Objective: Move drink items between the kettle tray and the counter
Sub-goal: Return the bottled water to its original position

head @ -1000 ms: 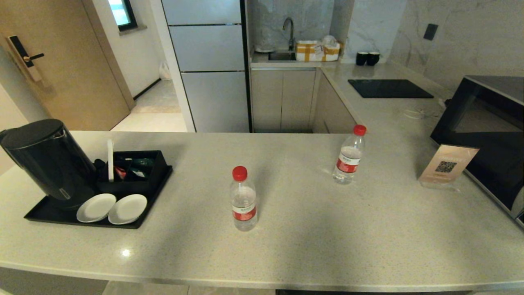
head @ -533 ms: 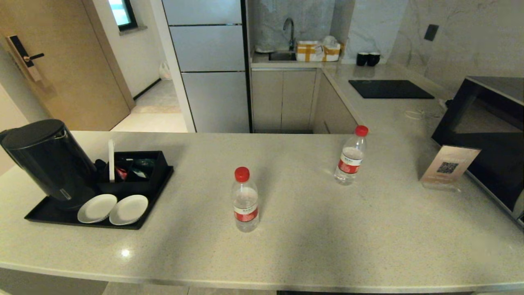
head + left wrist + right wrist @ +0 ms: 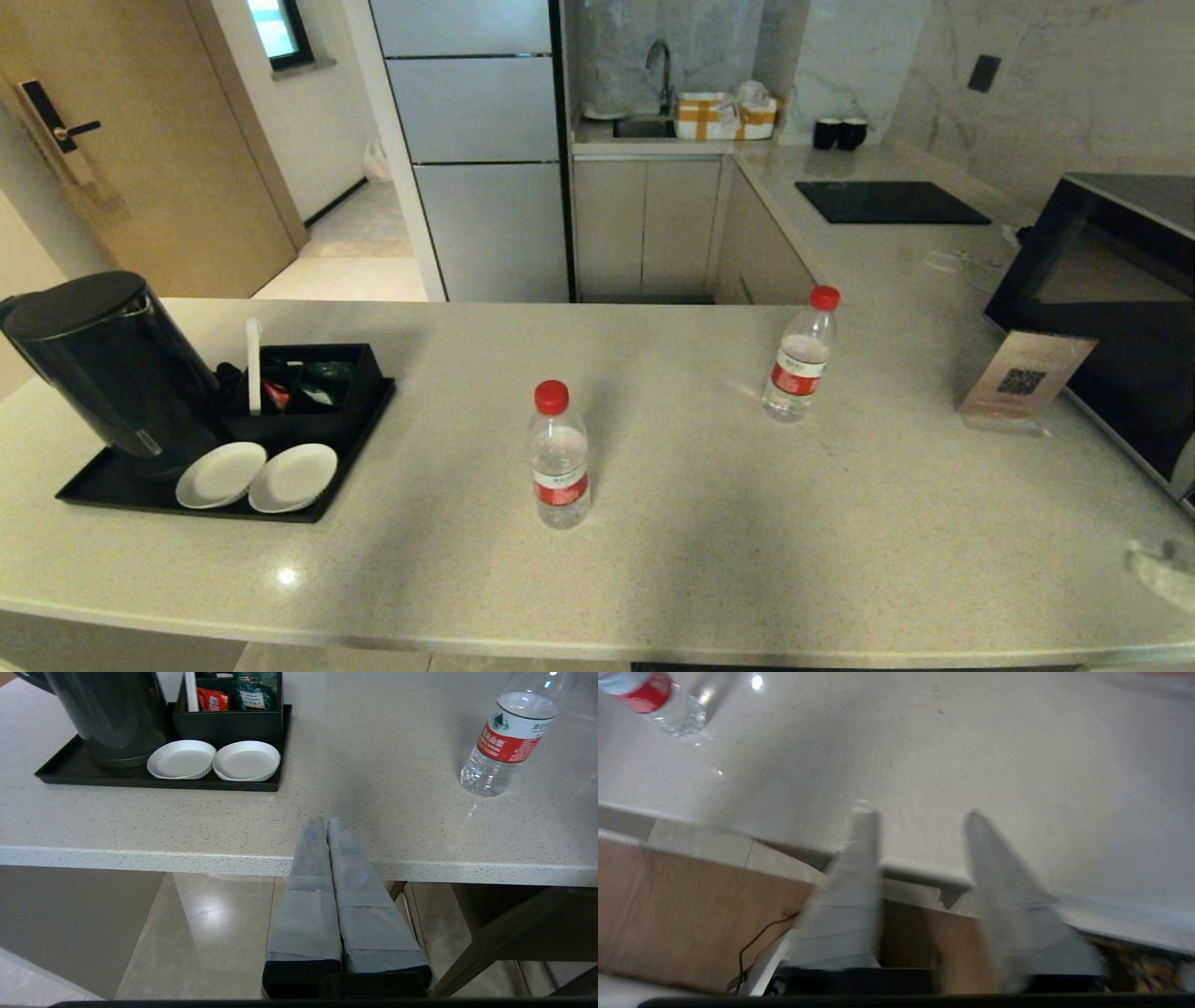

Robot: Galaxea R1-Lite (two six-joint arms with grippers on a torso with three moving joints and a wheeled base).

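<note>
The right tool hangs over the near edge of the tabletop, its two pale fingers spread apart with nothing between them; its wrist view is smeared. In the head view only a faint pale blur shows at the right edge, too vague to read. The left tool sits low in front of the tabletop's edge, fingers pressed together and empty, pointing level toward the tray.

The tabletop is light beige speckled stone with a glossy sheen, and below its edge a pale tiled floor shows. One bottle stands upright near the middle, on bare stone. The other bottle stands upright farther back and to the right, well apart from the first. Both have red caps and red-and-white labels.

The black tray lies at the left end and carries a black kettle, a black sachet box just beside it, and two white saucers side by side at the front. The kettle's left side is cut off. At the right stand a black microwave, partly out of frame, and a small sign with a code in front of it.

Beyond are a paler worktop with a black hob, a sink with tap, two dark cups, pale cabinets and a wooden door.
</note>
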